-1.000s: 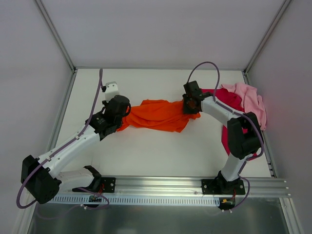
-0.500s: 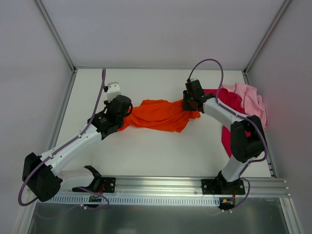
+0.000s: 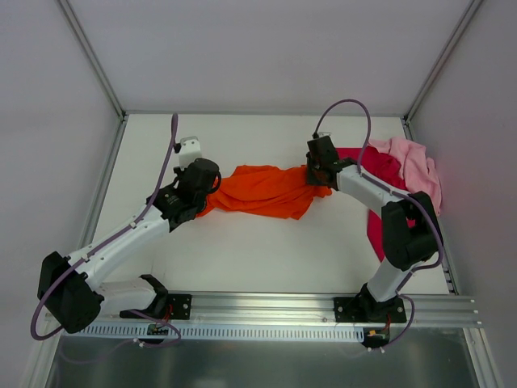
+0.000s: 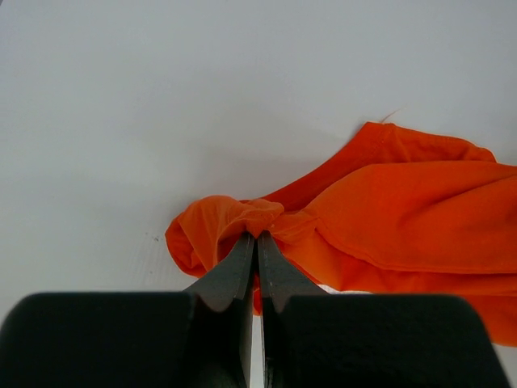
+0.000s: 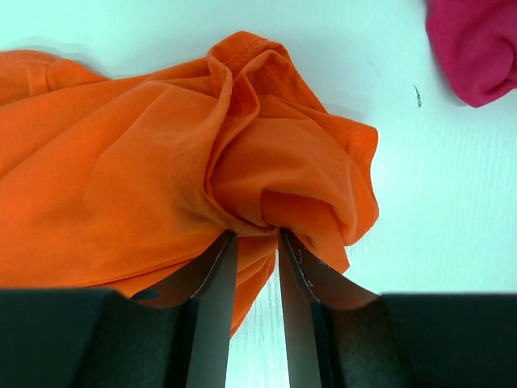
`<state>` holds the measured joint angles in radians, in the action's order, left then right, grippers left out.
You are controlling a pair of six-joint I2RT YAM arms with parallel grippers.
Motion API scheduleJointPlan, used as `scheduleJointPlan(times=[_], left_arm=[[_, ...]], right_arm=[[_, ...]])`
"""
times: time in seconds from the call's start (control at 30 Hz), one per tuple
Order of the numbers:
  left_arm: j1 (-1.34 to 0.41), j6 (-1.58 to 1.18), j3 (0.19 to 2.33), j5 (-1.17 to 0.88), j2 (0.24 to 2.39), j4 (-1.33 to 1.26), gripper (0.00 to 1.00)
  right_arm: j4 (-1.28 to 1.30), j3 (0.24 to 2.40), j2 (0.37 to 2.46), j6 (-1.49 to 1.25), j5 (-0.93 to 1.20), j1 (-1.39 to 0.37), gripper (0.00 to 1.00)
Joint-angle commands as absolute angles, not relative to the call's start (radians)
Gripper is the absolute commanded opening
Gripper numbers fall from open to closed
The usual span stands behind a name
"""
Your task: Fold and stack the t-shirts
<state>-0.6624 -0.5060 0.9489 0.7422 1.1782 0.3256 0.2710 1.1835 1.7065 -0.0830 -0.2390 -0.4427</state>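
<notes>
Top external view shows the orange shirt lying mid-worktop. Our left gripper is closed tight on its 9 o'clock end. Our right gripper is part open at its 3 o'clock end. We think this is to pull it flat. The red shirt and pink shirt crowd the 2 o'clock corner. Toward 6 o'clock we have room to spread.

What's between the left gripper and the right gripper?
The bright orange cloth t-shirt, bunched, spans from left gripper to right gripper, only the left pinching it, seen from above.
</notes>
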Motion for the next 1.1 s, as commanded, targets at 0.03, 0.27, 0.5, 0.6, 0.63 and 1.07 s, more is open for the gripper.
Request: scheduleJointPlan(times=[0.03,0.27,0.5,0.6,0.63,1.07], left_arm=[[-0.675,-0.503,0.966,0.770,1.181,0.304,0.00],[-0.676,-0.503,0.966,0.772,1.187,0.302,0.00],[-0.683,-0.502,0.973,0.770,1.204,0.295,0.00],[-0.689,-0.500,0.977,0.773,1.218,0.291,0.00],[-0.690,-0.500,0.980,0.776,1.224,0.290,0.00],[-0.699,-0.502,0.983,0.778,1.223,0.291,0.00]], right_arm=[[0.204,1.178,1.655,-0.068,-0.273,-0.448,0.31],[0.147,1.154,1.641,-0.058,-0.212,-0.448,0.08],[0.155,1.176,1.637,-0.051,-0.196,-0.456,0.01],[0.204,1.248,1.611,-0.032,-0.164,-0.469,0.01],[0.236,1.268,1.595,-0.009,-0.170,-0.475,0.01],[0.402,1.368,1.408,0.074,-0.222,-0.485,0.01]])
